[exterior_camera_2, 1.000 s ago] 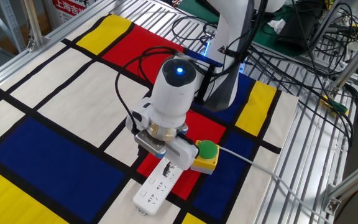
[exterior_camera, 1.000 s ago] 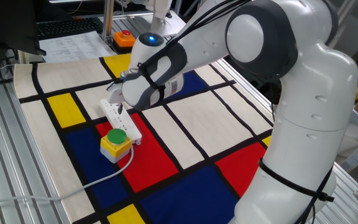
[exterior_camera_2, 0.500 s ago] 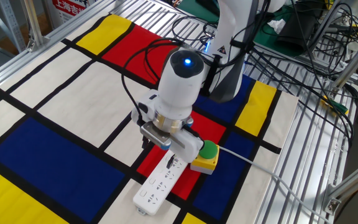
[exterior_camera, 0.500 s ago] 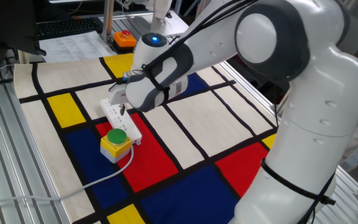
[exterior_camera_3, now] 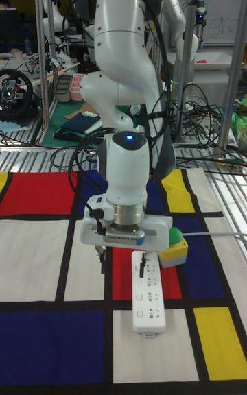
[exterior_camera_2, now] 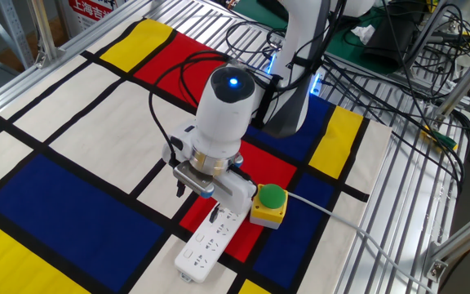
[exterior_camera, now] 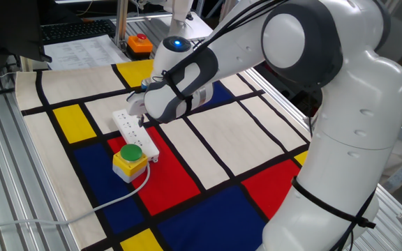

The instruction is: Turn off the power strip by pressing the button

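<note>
One power strip (exterior_camera_2: 209, 242) lies flat on the surface (exterior_camera_2: 72, 114), whose cloth is patterned in red, blue, yellow and white blocks with black lines. Its white cable (exterior_camera: 82, 213) trails off toward the cloth's edge. Just beside the strip's cable end sits a yellow box with green dome (exterior_camera_2: 268, 204). The pincer (exterior_camera_3: 122, 258) hangs over the strip near that end, one dark finger (exterior_camera_3: 101, 259) showing beside the strip, another (exterior_camera_2: 215, 215) over it. The fingers are spread wide. The button is in plain view. No writing on the strip or box is readable. An orange box with a red button (exterior_camera: 139, 44) stands well apart.
</note>
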